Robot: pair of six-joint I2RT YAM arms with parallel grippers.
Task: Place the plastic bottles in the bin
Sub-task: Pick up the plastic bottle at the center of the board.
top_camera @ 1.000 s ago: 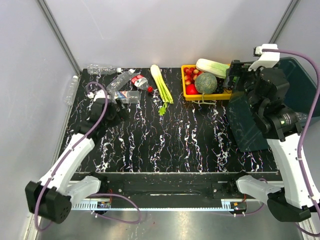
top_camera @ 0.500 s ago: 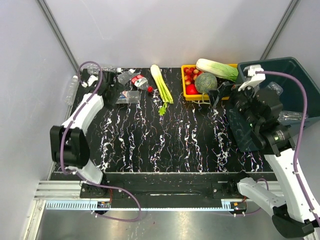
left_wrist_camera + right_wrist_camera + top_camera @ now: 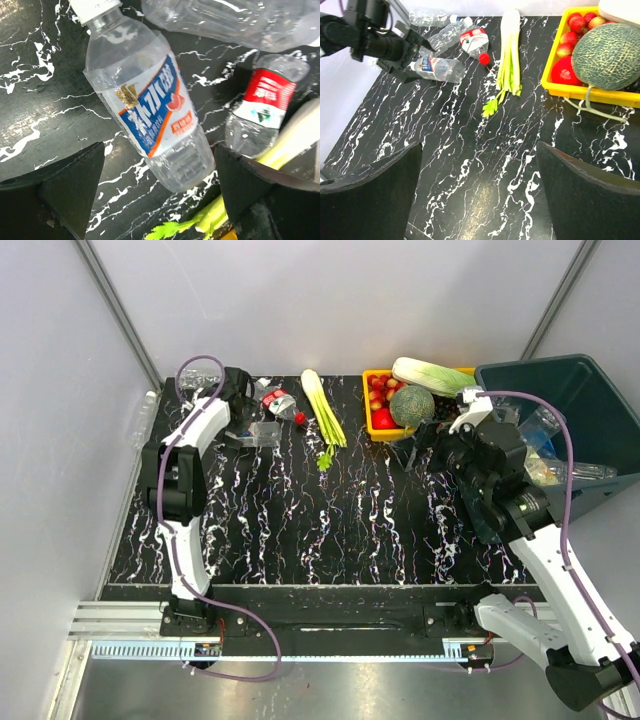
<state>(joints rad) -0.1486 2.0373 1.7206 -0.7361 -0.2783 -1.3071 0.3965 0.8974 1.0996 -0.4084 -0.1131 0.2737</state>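
Directly beneath left hand [image 3: 159,155], blue-labelled bottle [image 3: 150,107]

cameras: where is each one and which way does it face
top external: above, behind the arms, looking down on the table; both arms show.
left wrist: on the left arm, looking down at a blue-label bottle framed by the left hand.
right wrist: on the right arm, looking across at the celery; the right hand and left arm show.
shared: both wrist views show that bottle.

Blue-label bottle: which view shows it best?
Left wrist: the blue-label bottle fills the frame in sharp detail. Top external shows it tiny, next to the left gripper; right wrist shows it small and far off.
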